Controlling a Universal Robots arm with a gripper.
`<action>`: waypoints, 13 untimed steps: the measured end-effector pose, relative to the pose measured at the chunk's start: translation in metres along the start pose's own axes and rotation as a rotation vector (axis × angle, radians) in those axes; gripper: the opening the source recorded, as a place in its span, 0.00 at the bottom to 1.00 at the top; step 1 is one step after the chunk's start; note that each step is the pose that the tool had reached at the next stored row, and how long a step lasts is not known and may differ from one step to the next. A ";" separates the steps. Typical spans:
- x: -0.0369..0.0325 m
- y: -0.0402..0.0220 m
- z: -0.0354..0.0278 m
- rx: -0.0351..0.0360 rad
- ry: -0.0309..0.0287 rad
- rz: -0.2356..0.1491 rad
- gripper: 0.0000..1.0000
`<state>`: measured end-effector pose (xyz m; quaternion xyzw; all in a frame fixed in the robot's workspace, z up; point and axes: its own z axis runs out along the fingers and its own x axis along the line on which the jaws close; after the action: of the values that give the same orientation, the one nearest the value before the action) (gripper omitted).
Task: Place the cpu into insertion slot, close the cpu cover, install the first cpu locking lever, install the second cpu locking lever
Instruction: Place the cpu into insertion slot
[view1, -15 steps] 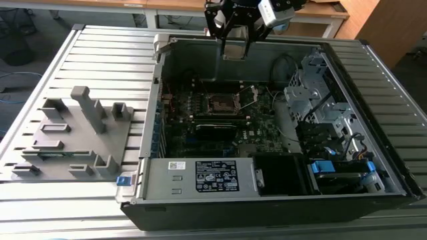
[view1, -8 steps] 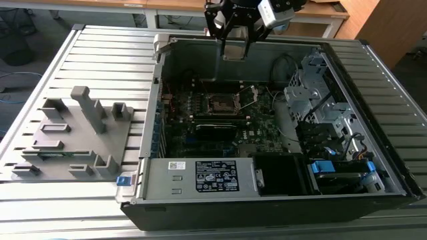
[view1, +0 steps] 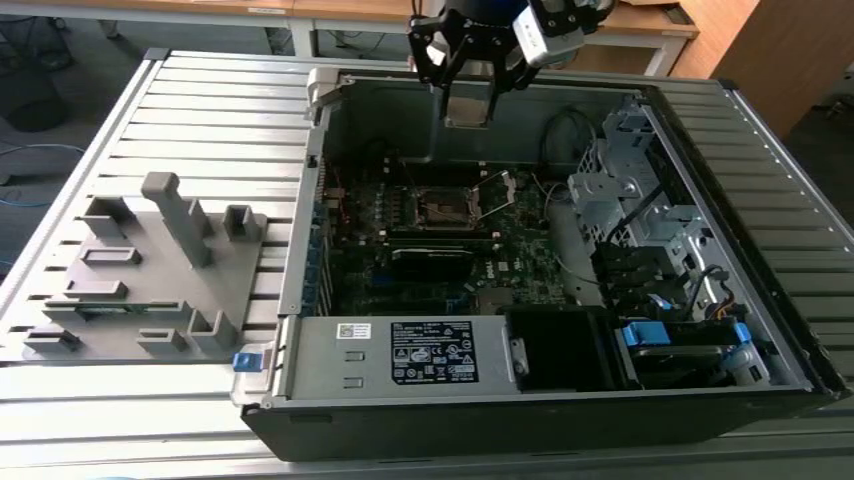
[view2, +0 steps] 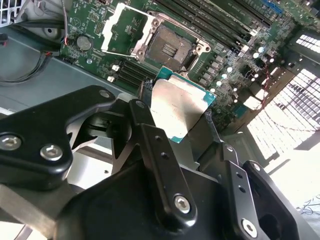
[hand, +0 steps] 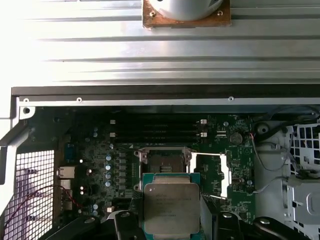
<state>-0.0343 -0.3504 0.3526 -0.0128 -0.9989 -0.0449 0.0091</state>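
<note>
My gripper (view1: 470, 100) hangs above the open computer case, shut on the cpu (view2: 177, 107), a flat square chip with a dull silver top and green edge. The chip is held by two opposite edges between the black fingers (view2: 145, 125). In the first wrist view the cpu (hand: 171, 207) sits in the air just short of the insertion slot (hand: 165, 161). The insertion slot (view2: 170, 50) is bare, with a dark centre and a silvery rim. The cpu cover (view2: 125, 30) is swung open beside it. In the exterior view the slot (view1: 443, 205) lies well below the gripper, with the cover (view1: 497, 195) raised.
The case walls (view1: 400, 120) ring the motherboard. A power supply (view1: 427, 352) with a black label sits at the front, and a drive cage (view1: 627, 200) with cables is on the exterior view's right. Memory slots (hand: 155, 132) run beside the socket. A grey fixture (view1: 147, 270) stands on the slatted table.
</note>
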 end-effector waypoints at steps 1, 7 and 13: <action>0.0000 -0.0001 0.0014 0.0000 0.0000 0.000 0.54; -0.0001 -0.0004 0.0040 0.0001 0.0000 0.000 0.54; -0.0001 -0.0004 0.0052 -0.0003 -0.0002 0.000 0.54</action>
<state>-0.0343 -0.3503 0.3473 -0.0128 -0.9989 -0.0450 0.0090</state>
